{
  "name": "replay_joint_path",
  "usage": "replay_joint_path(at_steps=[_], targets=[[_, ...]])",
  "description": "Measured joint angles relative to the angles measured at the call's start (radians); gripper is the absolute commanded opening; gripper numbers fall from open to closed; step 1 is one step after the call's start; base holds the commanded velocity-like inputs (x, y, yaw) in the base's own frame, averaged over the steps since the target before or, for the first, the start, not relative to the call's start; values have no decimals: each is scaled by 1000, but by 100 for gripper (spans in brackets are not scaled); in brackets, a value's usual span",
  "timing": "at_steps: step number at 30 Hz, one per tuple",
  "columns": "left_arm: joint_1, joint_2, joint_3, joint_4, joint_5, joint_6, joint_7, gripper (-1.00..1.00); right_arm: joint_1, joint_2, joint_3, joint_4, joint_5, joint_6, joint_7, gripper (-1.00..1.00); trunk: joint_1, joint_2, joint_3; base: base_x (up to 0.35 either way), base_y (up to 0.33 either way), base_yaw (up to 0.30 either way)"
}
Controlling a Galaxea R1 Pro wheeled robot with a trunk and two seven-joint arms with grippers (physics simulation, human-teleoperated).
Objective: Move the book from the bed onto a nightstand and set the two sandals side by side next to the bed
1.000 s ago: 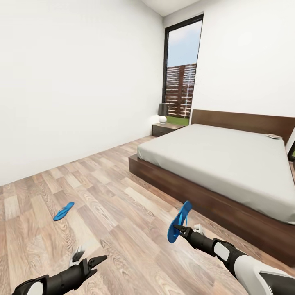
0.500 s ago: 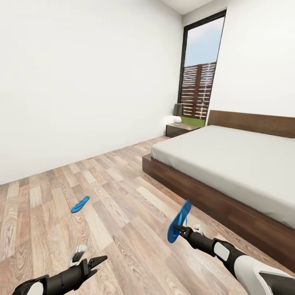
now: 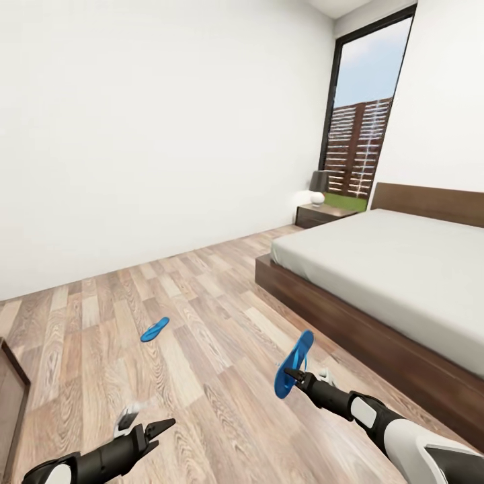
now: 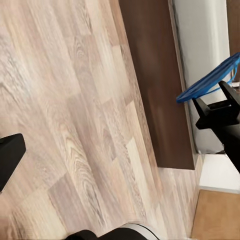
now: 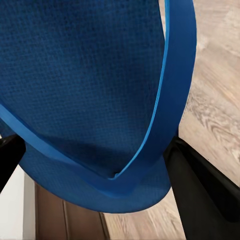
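Over on the far left edge of the head view there's a bit of brown framed panel [image 3: 12,403] poking in, can't tell what it is. Your left gripper [image 3: 144,425] hangs low over the plank floor [image 3: 202,296] with its fingers spread apart and nothing in them. Ahead of it, well apart, the loose sandal [image 3: 154,329] lies flat on the floor, out in the open and well away from the bed.

Moving right, your right gripper [image 3: 293,374] is clamped on the held sandal [image 3: 294,364], pinching it near the lower end so the sole stands nearly upright, tilted, up off the floor. In the right wrist view the blue sole and strap [image 5: 100,100] sit right between the dark fingers [image 5: 200,185].

The bed [image 3: 403,269] is just to the right of that hand. Past the bed's far corner, the nightstand [image 3: 321,215] sits under the tall window [image 3: 363,121], with a small lamp [image 3: 316,189] on top.
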Motion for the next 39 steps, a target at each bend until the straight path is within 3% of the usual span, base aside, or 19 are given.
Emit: replay_joint_path(at_steps=[39], targets=[[0,0,0,3,0,-3,1,100,0,-1,0,0,-2,0,1,-100,0,0,0,165,0,217]])
